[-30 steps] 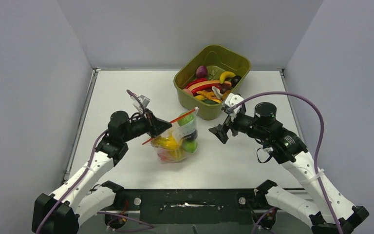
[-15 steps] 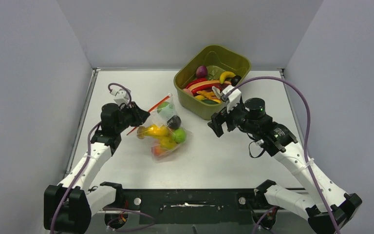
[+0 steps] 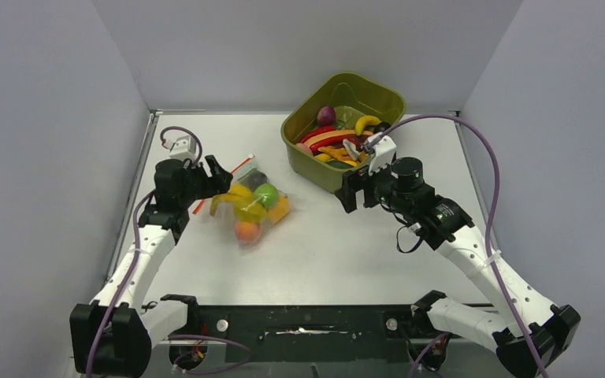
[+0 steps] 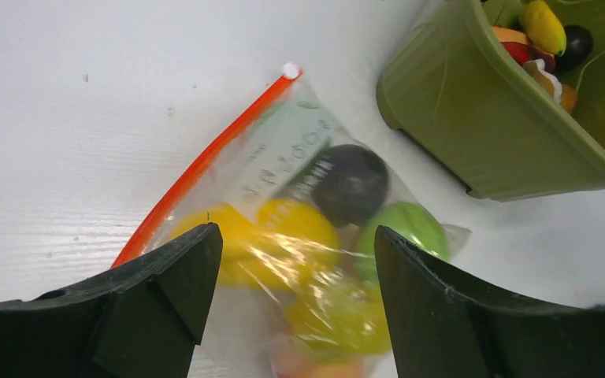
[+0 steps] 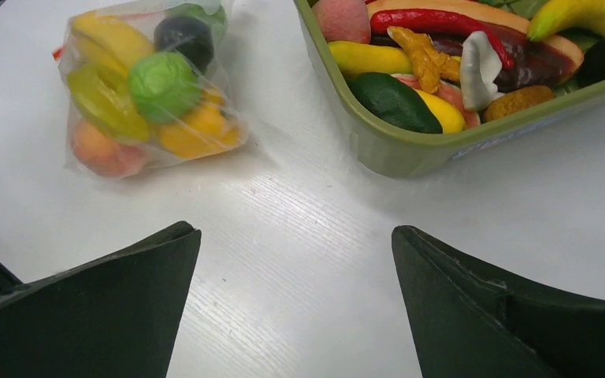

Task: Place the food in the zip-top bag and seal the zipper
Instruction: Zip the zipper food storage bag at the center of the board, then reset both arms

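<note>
The zip-top bag lies flat on the white table at about 9 o'clock from the table's middle. It is already loaded with food: a green lime, a peach, yellow bananas and a dark round fruit all show through the clear film. Its zipper forms the edge at the bag's 10 o'clock side, facing the left gripper, probably so that arm can work the mouth without reaching across the contents. In the left wrist view the strip runs as one straight orange-red line with a white tab at its far end, which suggests the mouth is pressed together, though I cannot tell whether the seal holds along its whole length. The left claw's fingers stand well apart, clamping nothing, and hover just on the near side of the bag with the strip passing towards the left finger. The right gripper is also spread wide and empty, at 3 o'clock from the bag and just short of the olive-green tub, which sits at 1 o'clock on the table with more toy food in it, including a red chilli. By my judgement the filling is done, and what remains is to confirm or finish the seal.
</note>
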`<action>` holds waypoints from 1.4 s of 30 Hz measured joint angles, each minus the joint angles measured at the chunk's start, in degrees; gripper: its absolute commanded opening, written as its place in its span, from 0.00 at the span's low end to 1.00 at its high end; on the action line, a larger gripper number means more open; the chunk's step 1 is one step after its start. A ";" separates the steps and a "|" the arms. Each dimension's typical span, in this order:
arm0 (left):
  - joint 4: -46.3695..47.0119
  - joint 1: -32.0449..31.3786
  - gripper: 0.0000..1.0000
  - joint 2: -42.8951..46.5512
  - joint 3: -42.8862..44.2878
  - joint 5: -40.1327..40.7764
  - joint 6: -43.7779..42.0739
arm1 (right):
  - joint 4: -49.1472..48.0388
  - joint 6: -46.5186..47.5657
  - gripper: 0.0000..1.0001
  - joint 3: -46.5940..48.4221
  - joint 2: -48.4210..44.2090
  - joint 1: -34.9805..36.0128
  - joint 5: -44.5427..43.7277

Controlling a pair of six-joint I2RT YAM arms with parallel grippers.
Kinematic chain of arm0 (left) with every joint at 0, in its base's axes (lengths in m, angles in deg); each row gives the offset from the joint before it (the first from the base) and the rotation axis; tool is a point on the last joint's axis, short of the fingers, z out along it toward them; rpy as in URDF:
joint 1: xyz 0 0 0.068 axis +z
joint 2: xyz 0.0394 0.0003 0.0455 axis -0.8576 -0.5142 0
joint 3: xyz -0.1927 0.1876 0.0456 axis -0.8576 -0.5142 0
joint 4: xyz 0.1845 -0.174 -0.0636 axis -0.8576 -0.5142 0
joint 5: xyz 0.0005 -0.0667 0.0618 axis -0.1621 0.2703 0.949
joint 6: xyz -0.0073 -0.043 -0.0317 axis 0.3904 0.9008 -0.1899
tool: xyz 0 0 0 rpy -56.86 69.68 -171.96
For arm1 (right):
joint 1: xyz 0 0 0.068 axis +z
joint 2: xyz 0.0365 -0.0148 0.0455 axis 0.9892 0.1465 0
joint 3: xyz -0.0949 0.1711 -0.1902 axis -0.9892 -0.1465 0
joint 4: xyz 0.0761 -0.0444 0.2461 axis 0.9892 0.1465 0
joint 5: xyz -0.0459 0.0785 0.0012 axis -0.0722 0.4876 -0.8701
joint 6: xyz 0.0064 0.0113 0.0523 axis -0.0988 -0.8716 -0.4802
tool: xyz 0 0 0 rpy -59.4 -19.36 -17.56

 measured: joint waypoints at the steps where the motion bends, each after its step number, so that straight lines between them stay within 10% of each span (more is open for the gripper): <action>1: -0.66 0.00 0.71 1.20 0.17 0.33 0.04 | -0.52 -1.49 0.98 -0.48 0.00 0.00 -0.81; 42: -6.25 -1.68 0.74 17.20 6.03 -12.13 4.15 | -2.51 -23.52 0.98 -4.35 -7.34 0.00 -23.32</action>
